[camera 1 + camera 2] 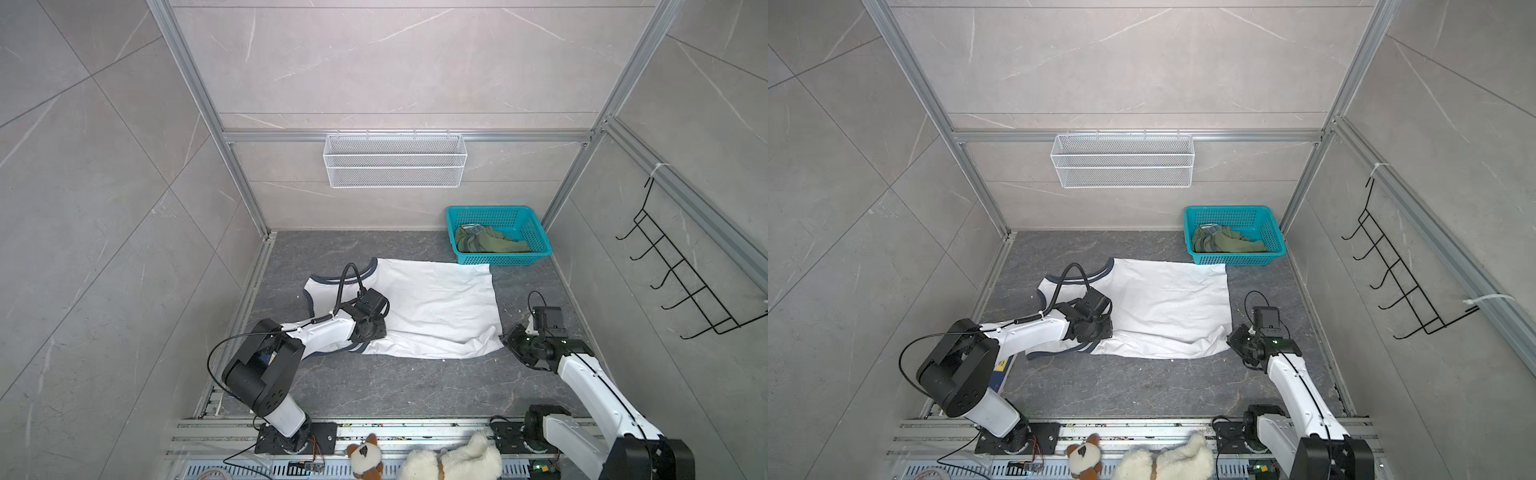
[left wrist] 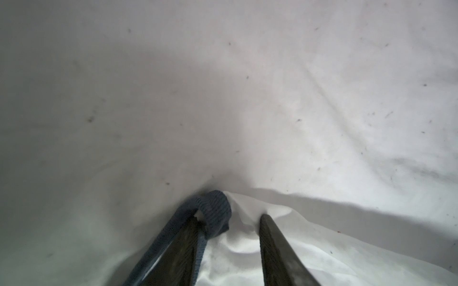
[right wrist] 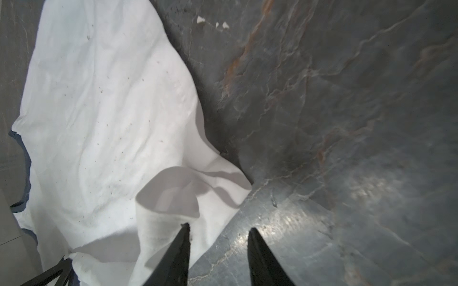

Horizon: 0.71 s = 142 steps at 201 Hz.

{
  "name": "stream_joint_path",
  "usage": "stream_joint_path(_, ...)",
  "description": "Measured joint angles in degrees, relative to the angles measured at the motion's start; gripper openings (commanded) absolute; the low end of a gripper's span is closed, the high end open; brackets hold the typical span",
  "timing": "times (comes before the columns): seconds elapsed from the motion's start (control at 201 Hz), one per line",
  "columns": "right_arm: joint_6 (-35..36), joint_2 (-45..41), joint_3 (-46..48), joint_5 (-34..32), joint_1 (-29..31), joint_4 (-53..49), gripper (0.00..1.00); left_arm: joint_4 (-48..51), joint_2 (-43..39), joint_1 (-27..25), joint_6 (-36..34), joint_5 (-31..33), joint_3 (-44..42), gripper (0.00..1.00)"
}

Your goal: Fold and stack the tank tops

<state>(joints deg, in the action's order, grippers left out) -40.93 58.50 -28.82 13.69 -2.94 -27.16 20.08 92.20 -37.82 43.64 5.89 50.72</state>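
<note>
White arms (image 1: pixel 328 332), black joints (image 1: pixel 257 374), looping black cables (image 1: pixel 350 265), dark tapered fingers (image 2: pixel 277 250).

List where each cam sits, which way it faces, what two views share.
Top views: overhead near the arm bases, looking down on the table; left arm and right arm show, at the white tank top.
Left wrist: on the left arm, facing along the left gripper into white cloth; fingers show.
Right wrist: on the right arm, facing past the right gripper at the top's corner and table.
Shared: all four see the white tank top.
</note>
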Motion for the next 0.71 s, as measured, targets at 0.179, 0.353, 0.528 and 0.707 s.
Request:
stream_joint_path(0.179,0.1,5.7,0.0,5.2,1.3,4.8,0.42,0.0,0.0,0.0,0.0,0.0,0.0,0.44)
stream_joint_path(0.353,0.2,8.1,-1.1,7.3,2.7,7.8,0.43,0.0,0.1,0.0,0.0,0.0,0.0,0.44)
stream_joint_path(0.528,0.2,12.2,-2.7,8.2,3.2,11.1,0.37,0.0,0.1,0.0,0.0,0.0,0.0,0.43)
stream_joint_path(0.707,0.2,13.4,-3.1,8.4,3.9,12.2,0.27,0.0,0.1,0.0,0.0,0.0,0.0,0.43)
